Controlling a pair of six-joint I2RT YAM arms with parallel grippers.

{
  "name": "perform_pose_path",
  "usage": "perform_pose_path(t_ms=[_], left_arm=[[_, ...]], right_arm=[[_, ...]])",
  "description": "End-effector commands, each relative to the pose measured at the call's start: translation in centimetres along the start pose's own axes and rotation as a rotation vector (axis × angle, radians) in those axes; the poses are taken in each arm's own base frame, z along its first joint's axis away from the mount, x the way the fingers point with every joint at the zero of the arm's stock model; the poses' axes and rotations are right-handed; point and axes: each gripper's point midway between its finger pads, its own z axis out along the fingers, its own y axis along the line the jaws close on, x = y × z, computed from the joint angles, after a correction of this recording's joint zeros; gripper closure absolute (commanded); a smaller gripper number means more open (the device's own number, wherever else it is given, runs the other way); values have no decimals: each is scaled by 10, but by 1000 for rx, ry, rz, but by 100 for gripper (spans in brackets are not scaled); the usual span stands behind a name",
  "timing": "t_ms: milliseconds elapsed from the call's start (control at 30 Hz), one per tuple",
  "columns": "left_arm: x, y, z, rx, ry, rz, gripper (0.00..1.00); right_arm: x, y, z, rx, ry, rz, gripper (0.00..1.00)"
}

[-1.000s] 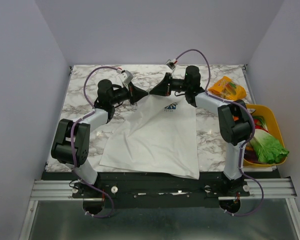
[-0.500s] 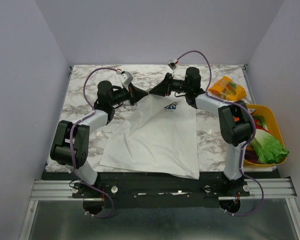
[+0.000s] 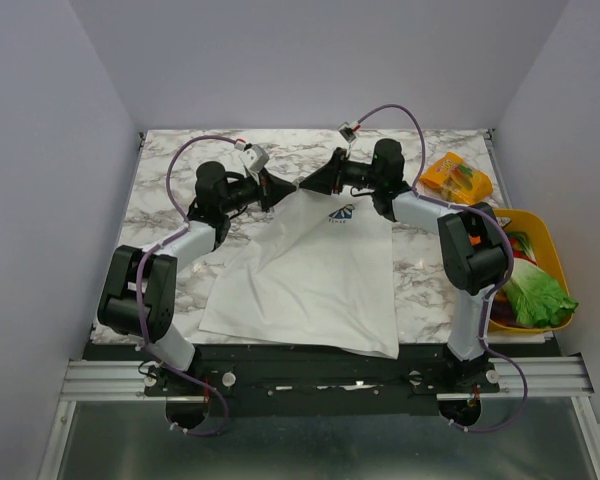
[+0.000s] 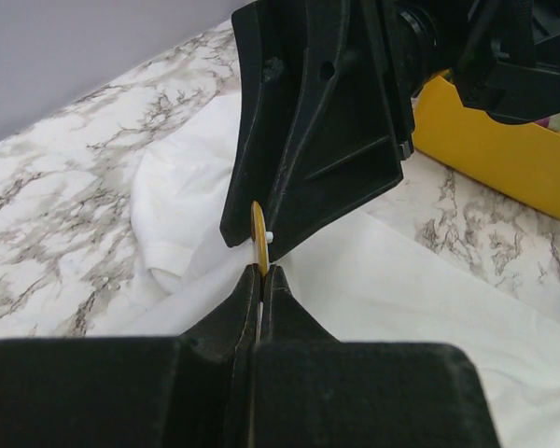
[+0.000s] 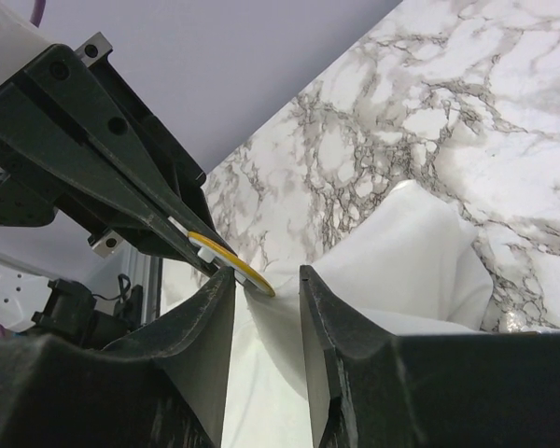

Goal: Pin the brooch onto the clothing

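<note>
My left hand (image 4: pixel 262 273) pinches the tiny, stiff brooch (image 4: pixel 259 239) by its thin edge. My right hand (image 5: pixel 266 285) is open around the soft, floppy shirt (image 3: pixel 315 270).

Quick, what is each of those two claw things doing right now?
Left end effector: closed, pinching the tiny gold-yellow disc brooch.
Right end effector: open, straddling a fold of the white T-shirt.

1 high rear overhead view, 2 close wrist views, facing, sharing brooch (image 4: pixel 259 235)

Marbled table (image 3: pixel 170 170), white T-shirt (image 3: pixel 315 275), orange snack packet (image 3: pixel 453 177), yellow tray (image 3: pixel 558 255)
</note>
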Motion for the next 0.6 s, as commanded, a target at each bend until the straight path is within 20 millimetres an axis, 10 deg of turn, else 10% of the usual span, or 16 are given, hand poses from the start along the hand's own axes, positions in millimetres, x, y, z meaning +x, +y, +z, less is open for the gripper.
perform_pose_path(t_ms=[0, 567], left_arm=[[-20, -34, 3, 105, -21, 61, 100], [-20, -35, 0, 95, -14, 54, 100]], right_arm=[[-18, -18, -2, 111, -93, -37, 58], [-23, -28, -6, 182, -147, -10, 58]])
